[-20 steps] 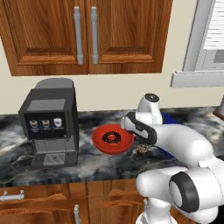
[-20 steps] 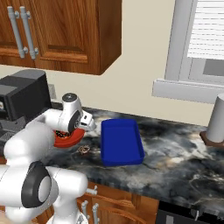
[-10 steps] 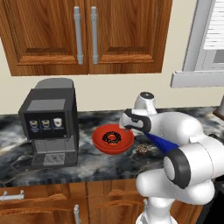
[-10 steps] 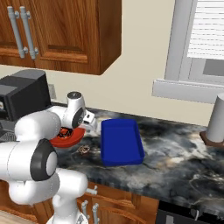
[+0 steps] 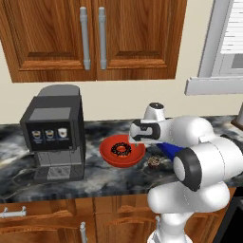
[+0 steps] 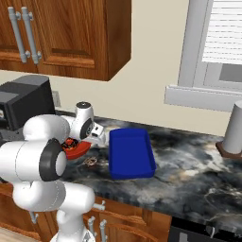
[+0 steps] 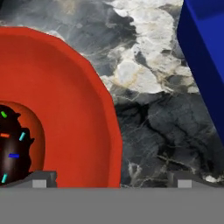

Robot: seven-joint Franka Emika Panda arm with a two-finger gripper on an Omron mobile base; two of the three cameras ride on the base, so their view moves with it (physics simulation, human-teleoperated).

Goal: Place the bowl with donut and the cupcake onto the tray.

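The red bowl (image 5: 111,157) sits on the counter to the right of the coffee machine, with the chocolate donut (image 5: 121,150) inside it. My gripper (image 5: 136,141) hangs at the bowl's right rim. In the hand view the gripper (image 7: 111,180) is open, and the bowl's rim (image 7: 114,144) runs between its two fingertips (image 7: 41,179) without touching them. The donut (image 7: 13,148) lies at the lower left there. The small cupcake (image 5: 153,162) stands on the counter just right of the bowl, also seen as the cupcake (image 6: 90,161). The blue tray (image 6: 130,153) lies right of both.
A black coffee machine (image 5: 54,137) stands left of the bowl. Wooden cabinets (image 5: 90,38) hang above the counter. A grey cylinder on a base (image 6: 234,130) stands at the far right under the window. Dark marble counter (image 6: 189,160) stretches right of the tray.
The hand has swung a little left and down to the bowl's right rim. The bowl, cupcake and tray have not moved.
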